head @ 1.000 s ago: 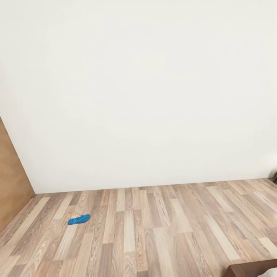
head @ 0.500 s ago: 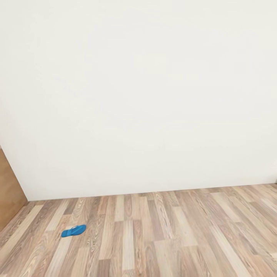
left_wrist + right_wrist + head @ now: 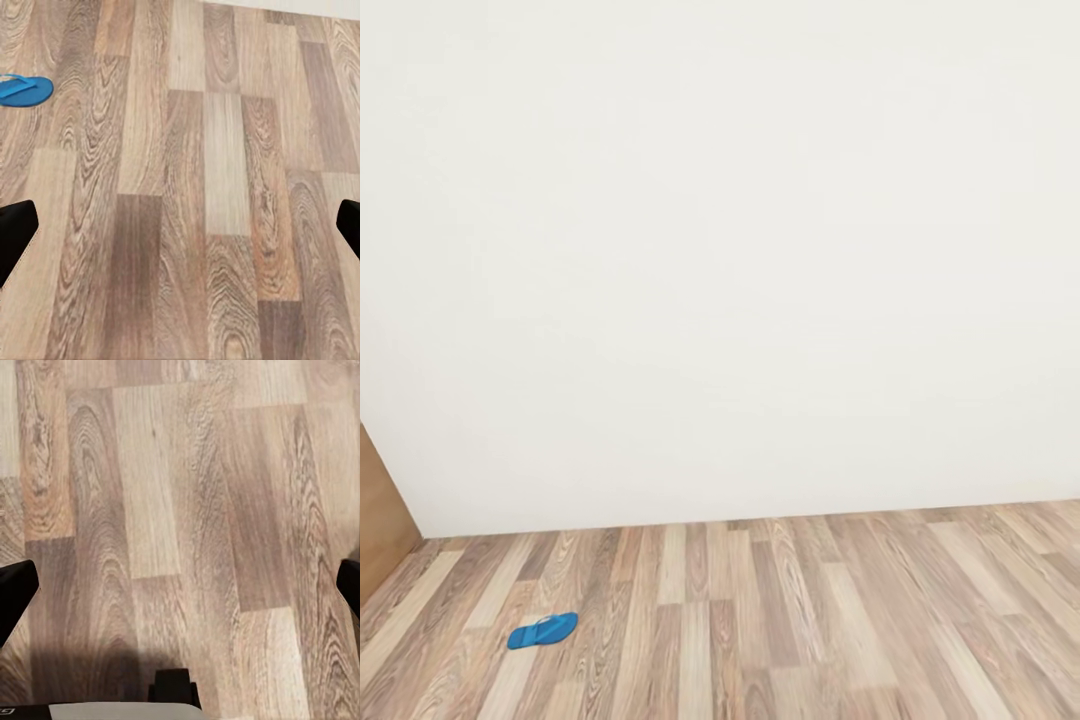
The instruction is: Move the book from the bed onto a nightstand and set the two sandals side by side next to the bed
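The right gripper (image 3: 180, 585) hung over the wood-plank floor (image 3: 180, 495) — black fingertips (image 3: 15, 589) at nine and three o'clock, spread wide, nothing between them. At six o'clock sat a dark part of the robot (image 3: 174, 688).

A plain white wall (image 3: 740, 250) is being shown across most of the head view, lit evenly and bare. Below it, a light brown wood-plank floor (image 3: 810, 620) is being seen, its boards laid in mixed pale and darker tones with strong grain. At the far left edge, a brown wooden panel (image 3: 378, 520) is being cut off by the frame. In the right wrist view, a soft shadow (image 3: 90, 667) is being cast on the planks.
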